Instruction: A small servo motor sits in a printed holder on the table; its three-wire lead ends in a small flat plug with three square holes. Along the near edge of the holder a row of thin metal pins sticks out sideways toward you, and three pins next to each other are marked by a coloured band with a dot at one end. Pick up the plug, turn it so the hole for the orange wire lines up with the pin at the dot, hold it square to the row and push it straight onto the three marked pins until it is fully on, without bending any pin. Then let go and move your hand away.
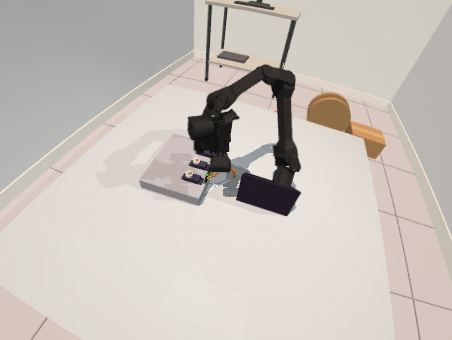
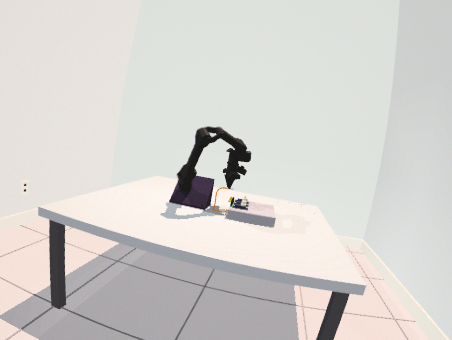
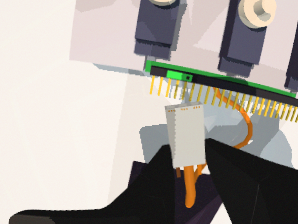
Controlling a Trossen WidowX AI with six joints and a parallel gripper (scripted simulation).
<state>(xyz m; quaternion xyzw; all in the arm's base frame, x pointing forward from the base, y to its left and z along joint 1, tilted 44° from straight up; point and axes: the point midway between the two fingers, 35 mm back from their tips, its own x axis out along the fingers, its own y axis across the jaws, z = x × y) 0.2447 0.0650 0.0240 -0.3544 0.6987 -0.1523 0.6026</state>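
Note:
My gripper (image 2: 229, 187) (image 3: 187, 149) is shut on the pale plug (image 3: 187, 131), its front edge with three orange marks facing the pin row. In the wrist view the plug is just short of the gold pins (image 3: 159, 86), below the bright green band (image 3: 175, 75). The dot (image 3: 187, 77) is near the band's left end. The plug's edge is turned several degrees from the row. Its height against the pins is unclear. Orange lead (image 3: 189, 187) leaves the plug's rear and loops right; which hole is orange's is unclear. The servos (image 3: 156, 25) (image 1: 192, 176) sit on the holder block (image 3: 100, 40) (image 1: 165, 167) (image 2: 260, 212).
A dark slanted panel (image 1: 267, 194) (image 2: 194, 194) stands by the arm's base, beside the holder. More pins of the same row run on to the right in the wrist view, with the lead's loop (image 3: 249, 125) near them. The white table (image 1: 125, 260) (image 2: 150, 225) carries everything.

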